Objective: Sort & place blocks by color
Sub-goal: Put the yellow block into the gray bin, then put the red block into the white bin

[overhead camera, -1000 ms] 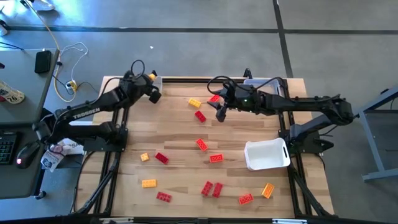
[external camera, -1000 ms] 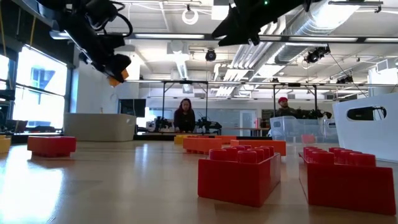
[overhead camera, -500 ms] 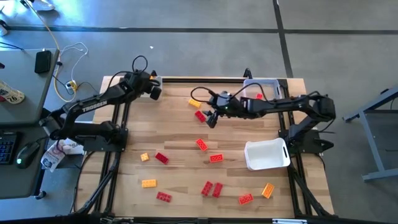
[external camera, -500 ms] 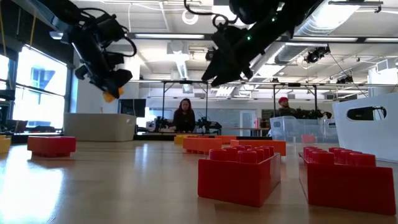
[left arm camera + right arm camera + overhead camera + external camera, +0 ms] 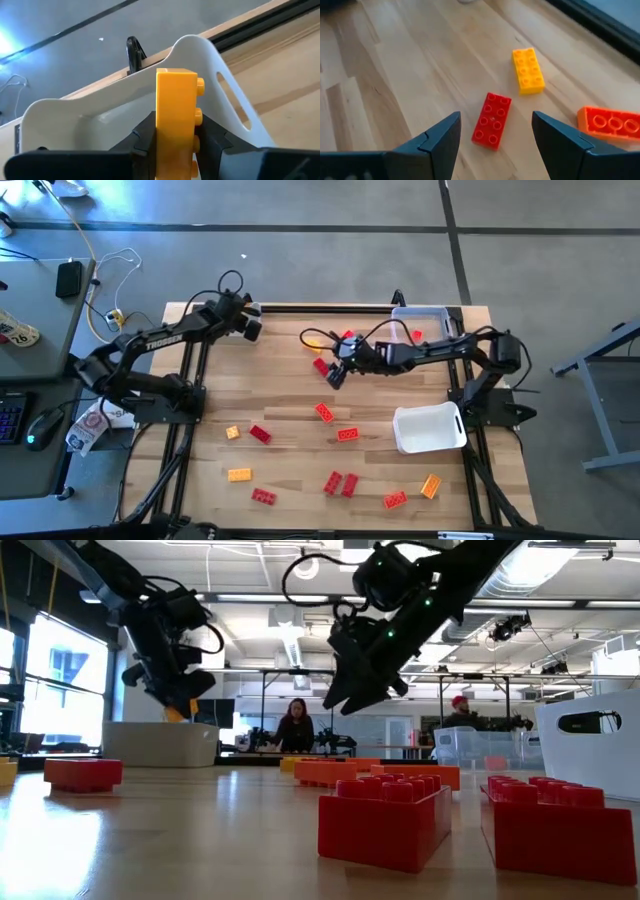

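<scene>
My left gripper (image 5: pixel 250 328) hangs over the white tray (image 5: pixel 245 310) at the table's far left corner, shut on a yellow brick (image 5: pixel 175 110). The low view shows the left gripper (image 5: pixel 178 700) well above the table. My right gripper (image 5: pixel 335 371) is open and hovers above a red brick (image 5: pixel 491 120) lying flat, studs up, in the far middle of the table. Its fingers stand on either side of that brick without touching it. A yellow brick (image 5: pixel 529 70) and an orange-red brick (image 5: pixel 610 122) lie just beyond. My left gripper pinches the yellow brick between its two fingers (image 5: pixel 145 142), one on each broad side (image 5: pixel 167 132), the studs facing one finger. The brick is lifted clear and stands on end above the white tray's rim (image 5: pixel 200 45).
Several more red, orange-red and yellow bricks lie scattered over the near half of the table (image 5: pixel 290 395). A white tray (image 5: pixel 430 428) sits near the right edge. A clear tray (image 5: pixel 420 318) at the far right holds a red brick. People stand in the room beyond.
My right gripper has come almost straight down until it hangs over the red brick, staying open. My left gripper has sunk lower over the white tray, still carrying the yellow brick.
</scene>
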Available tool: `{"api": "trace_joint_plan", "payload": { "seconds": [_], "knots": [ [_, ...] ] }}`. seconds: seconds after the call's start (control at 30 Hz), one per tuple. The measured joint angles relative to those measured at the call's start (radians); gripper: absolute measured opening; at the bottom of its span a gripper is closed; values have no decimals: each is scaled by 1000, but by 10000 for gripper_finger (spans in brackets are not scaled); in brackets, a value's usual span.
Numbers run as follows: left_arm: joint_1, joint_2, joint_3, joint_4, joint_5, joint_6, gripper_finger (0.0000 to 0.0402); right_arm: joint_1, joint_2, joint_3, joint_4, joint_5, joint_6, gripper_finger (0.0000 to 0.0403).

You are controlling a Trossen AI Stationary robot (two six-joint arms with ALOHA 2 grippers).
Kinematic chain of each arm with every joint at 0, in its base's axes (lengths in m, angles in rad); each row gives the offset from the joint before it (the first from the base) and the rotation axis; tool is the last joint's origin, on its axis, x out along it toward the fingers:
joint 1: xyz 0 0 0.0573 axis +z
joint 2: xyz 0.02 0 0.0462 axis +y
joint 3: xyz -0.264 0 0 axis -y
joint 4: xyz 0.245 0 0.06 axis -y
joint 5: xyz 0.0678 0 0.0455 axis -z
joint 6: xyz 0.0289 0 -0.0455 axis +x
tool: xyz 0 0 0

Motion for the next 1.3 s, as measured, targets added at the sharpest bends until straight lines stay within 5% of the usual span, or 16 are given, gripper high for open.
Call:
{"api": "trace_joint_plan", "payload": {
  "seconds": [0.87,1.3],
  "knots": [
    [13,36,2,26,25,2,154,24,203,-1,180,27,16,231],
    [11,30,190,-102,133,19,154,28,234,0,187,87,-12,231]
  ]
}}
